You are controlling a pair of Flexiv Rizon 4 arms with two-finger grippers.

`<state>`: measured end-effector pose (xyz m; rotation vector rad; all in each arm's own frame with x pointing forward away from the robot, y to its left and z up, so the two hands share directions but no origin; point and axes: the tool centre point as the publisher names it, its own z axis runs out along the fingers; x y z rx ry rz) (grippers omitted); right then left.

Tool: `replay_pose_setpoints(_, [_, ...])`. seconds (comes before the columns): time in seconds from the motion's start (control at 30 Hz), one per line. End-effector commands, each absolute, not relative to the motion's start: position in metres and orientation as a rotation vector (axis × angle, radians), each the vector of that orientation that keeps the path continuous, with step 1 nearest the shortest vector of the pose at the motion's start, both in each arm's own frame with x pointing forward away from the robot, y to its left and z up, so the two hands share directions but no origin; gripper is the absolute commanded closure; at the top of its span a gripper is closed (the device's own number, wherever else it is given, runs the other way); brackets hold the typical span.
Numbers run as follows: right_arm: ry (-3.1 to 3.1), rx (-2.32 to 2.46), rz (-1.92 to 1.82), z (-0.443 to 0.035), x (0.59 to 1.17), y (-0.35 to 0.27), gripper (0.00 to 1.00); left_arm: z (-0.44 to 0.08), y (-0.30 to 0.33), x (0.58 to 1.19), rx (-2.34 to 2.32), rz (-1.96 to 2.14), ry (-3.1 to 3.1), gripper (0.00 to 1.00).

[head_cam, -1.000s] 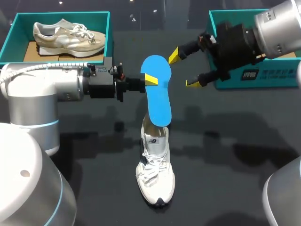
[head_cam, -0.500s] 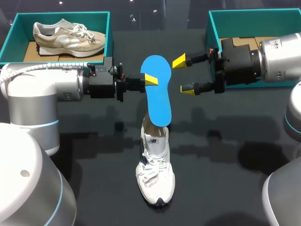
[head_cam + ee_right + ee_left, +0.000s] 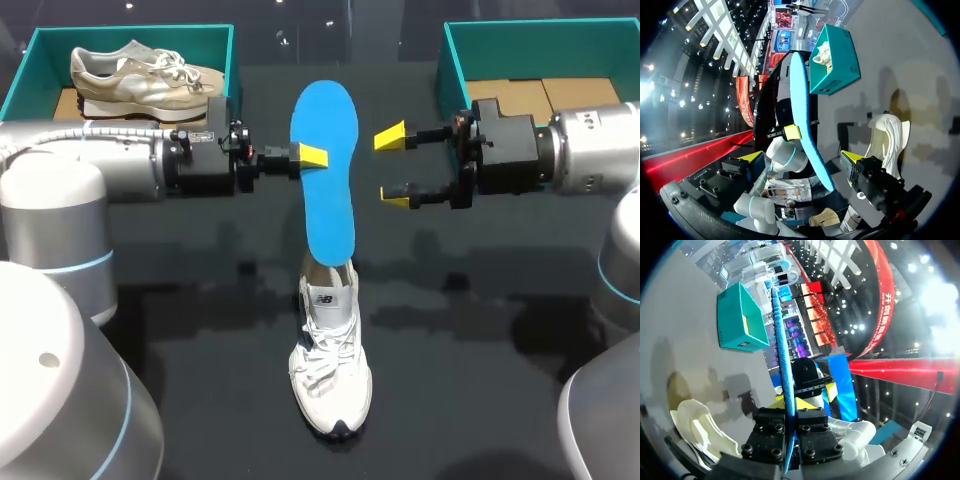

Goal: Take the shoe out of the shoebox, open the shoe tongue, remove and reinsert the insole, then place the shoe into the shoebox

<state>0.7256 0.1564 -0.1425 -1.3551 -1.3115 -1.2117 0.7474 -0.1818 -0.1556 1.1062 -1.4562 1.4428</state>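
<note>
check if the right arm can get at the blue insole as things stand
Probably yes. The right hand is open beside the blue insole, with nothing between them. The left hand grips the insole from the opposite side, leaving this side free.

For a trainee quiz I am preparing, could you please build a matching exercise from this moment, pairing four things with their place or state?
Things:
1. blue insole
2. white shoe
3. beige shoe
4. right gripper

Places or states:
A. open, beside the blue insole without touching it
B. lying in the left box
C. clamped in the left gripper, held above the table
D. standing on the table

Pairs: 1-C, 2-D, 3-B, 4-A.
</note>
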Motion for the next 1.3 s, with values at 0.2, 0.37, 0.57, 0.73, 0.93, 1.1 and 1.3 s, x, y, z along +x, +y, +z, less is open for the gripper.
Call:
replay_pose_setpoints(0.2, [-1.284,-1.339,-1.201,-0.144,0.731,0.155,0.00,-0.135,-0.166,0.734,0.619,1.978,-1.926,1.00])
replay_pose_setpoints(0.37, [-1.284,-1.339,-1.201,-0.144,0.731,0.155,0.00,-0.135,-0.165,0.740,0.449,2.135,-2.073,1.00])
replay_pose_setpoints(0.57, [-1.284,-1.339,-1.201,-0.144,0.731,0.155,0.00,-0.135,-0.165,0.740,0.449,2.135,-2.073,1.00])
replay_pose_setpoints(0.73, [-1.284,-1.339,-1.201,-0.144,0.731,0.155,0.00,-0.135,-0.165,0.740,0.409,2.147,-2.088,1.00])
replay_pose_setpoints(0.93, [-1.284,-1.339,-1.201,-0.144,0.731,0.155,0.00,-0.126,-0.158,0.737,0.067,2.328,-2.193,1.00])
replay_pose_setpoints(1.1, [-1.284,-1.339,-1.201,-0.144,0.731,0.155,0.00,-0.121,-0.154,0.732,-0.236,2.464,-2.318,1.00])
replay_pose_setpoints(1.3, [-1.284,-1.339,-1.201,-0.144,0.731,0.155,0.00,-0.124,-0.155,0.733,-0.703,2.613,-2.496,1.00])
